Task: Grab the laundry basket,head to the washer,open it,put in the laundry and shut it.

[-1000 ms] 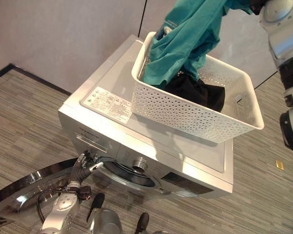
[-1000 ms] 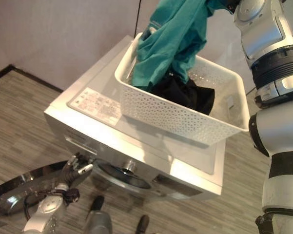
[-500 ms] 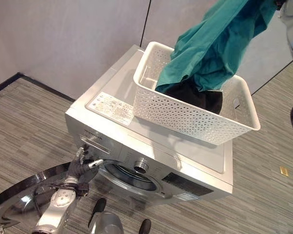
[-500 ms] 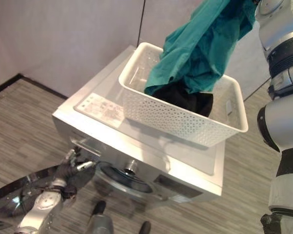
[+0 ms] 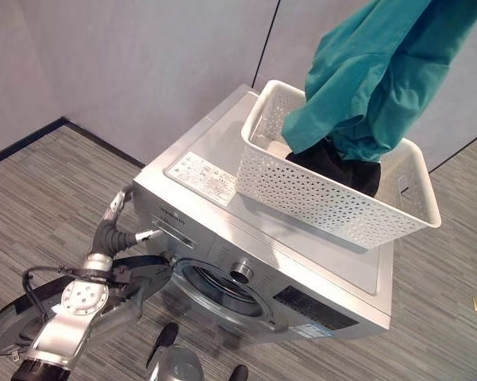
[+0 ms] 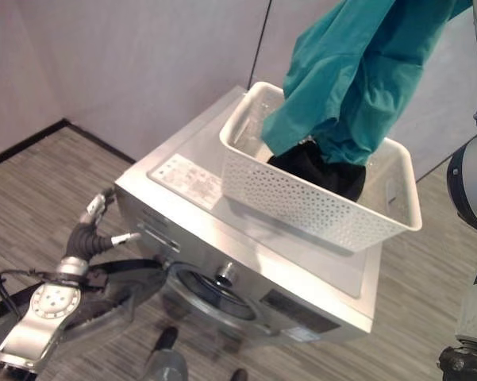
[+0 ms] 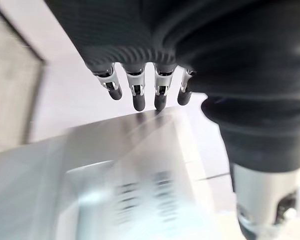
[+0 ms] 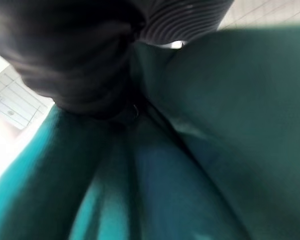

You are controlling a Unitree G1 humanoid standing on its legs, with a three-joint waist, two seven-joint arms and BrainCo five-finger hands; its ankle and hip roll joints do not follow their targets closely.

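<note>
Lifting the teal shirt [image 5: 373, 79] higher than half a second ago, my right hand [image 8: 75, 55] has its hem nearly clear of the basket [image 5: 333, 202] on the washer [image 5: 222, 230], though I cannot tell how its fingers grip under the cloth. A black garment [image 5: 333, 163] remains inside. My left hand [image 5: 115, 226], fingers loosely spread, has risen to the washer's top front corner, and the drum looks ready for loading.

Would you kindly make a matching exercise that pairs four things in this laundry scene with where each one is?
Things:
1. white basket
2. teal garment
3. black clothes
4. round door

Places:
A. swung open, low in front of the washer
B. lying inside the basket
C. hanging in the air above the basket
D. standing on top of the washer

Pairs: 1-D, 2-C, 3-B, 4-A
</note>
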